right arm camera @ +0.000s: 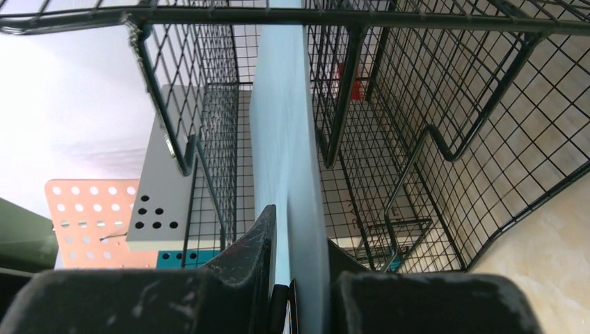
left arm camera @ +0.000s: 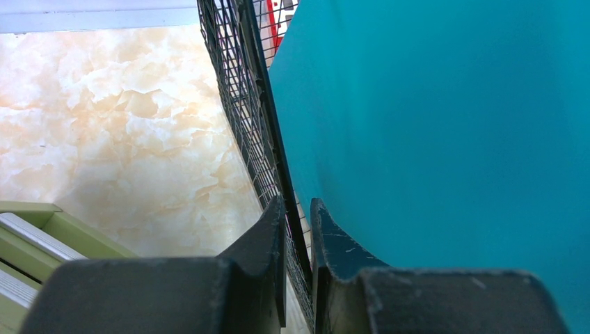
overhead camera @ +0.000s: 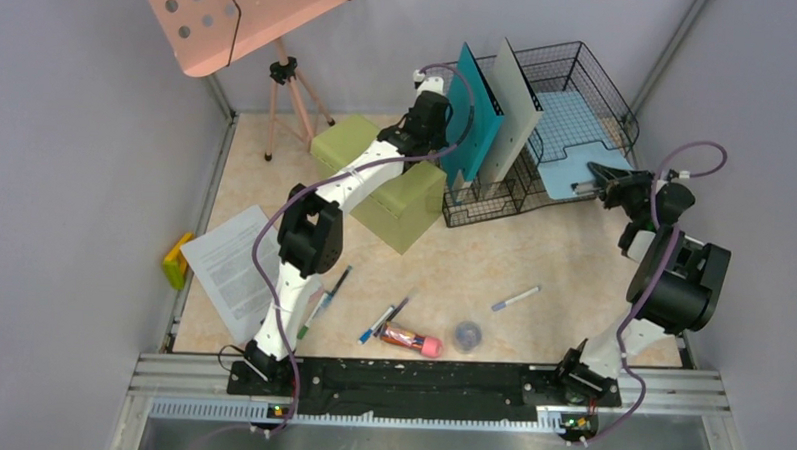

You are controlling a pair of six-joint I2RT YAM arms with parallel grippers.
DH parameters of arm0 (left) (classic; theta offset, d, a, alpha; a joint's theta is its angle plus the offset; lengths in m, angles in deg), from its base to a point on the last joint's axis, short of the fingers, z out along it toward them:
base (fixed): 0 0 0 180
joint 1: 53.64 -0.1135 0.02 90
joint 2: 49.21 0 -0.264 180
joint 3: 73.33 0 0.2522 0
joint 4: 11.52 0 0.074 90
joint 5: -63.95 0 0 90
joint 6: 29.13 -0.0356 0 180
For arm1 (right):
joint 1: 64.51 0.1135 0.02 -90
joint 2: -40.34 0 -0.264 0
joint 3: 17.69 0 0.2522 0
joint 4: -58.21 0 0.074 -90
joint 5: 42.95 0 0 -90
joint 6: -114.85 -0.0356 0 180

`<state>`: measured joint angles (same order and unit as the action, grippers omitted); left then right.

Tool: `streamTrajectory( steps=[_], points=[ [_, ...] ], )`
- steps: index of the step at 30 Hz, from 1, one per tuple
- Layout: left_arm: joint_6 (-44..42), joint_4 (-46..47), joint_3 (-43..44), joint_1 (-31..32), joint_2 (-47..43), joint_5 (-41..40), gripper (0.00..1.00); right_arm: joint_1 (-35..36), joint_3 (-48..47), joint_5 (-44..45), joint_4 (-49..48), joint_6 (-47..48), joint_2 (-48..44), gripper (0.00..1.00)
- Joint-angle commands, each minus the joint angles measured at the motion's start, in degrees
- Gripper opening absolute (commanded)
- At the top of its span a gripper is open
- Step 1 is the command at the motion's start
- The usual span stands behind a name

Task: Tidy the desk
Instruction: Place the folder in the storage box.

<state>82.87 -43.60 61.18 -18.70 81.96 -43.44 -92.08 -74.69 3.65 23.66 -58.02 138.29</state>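
Top view, desk: the desk (overhead camera: pixel 563 261) lies under the wire rack (overhead camera: pixel 607 87) and spreads out in front of it and to its left.
Top view, only here: pens (overhead camera: pixel 515 298), a sheet of paper (overhead camera: pixel 233 264) and a red tube (overhead camera: pixel 411 338) lie loose well in front of the rack. Neither wrist camera shows them.
Left wrist, pincer: the left gripper (left arm camera: pixel 298 202) has its fingers nearly together. The rack's mesh wall runs between them, so it looks pinched on that wall. The teal folder (left arm camera: pixel 452 139) stands just inside the wall.
Left wrist, doing it well: probably steadying work, so hold the rack firm without dragging it.
Right wrist, pincer: the right gripper (right arm camera: pixel 300 229) is clamped on the pale-blue folder (right arm camera: pixel 285 139), whose far end reaches into the rack.
Right wrist, doing it well: the step seems to be seating this folder. Slide it straight and keep it clear of the mesh, letting go only once it is fully inside.
Right wrist, only here: the folder's edge is seen close against the rack's dividers. From above it just looks laid in the tray.
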Motion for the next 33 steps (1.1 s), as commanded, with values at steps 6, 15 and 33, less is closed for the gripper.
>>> streamTrajectory(
  steps=[6, 15, 33],
  points=[
    [-3.89, -5.6, -0.54, 0.2, -3.11, 9.77, 0.0, 4.91, -7.67, 7.01, -4.68, 5.64, 2.41, 0.0],
    [-3.37, -5.45, -0.87, -0.46, -3.23, 10.84, 0.0, 7.65, -11.78, 10.39, -1.9, 8.16, 3.07, 0.0],
    [-2.97, -5.41, -1.17, -0.83, -3.98, 11.48, 0.0, 9.86, -13.54, 11.23, -5.93, 4.1, 8.16, 0.18]
  ],
)
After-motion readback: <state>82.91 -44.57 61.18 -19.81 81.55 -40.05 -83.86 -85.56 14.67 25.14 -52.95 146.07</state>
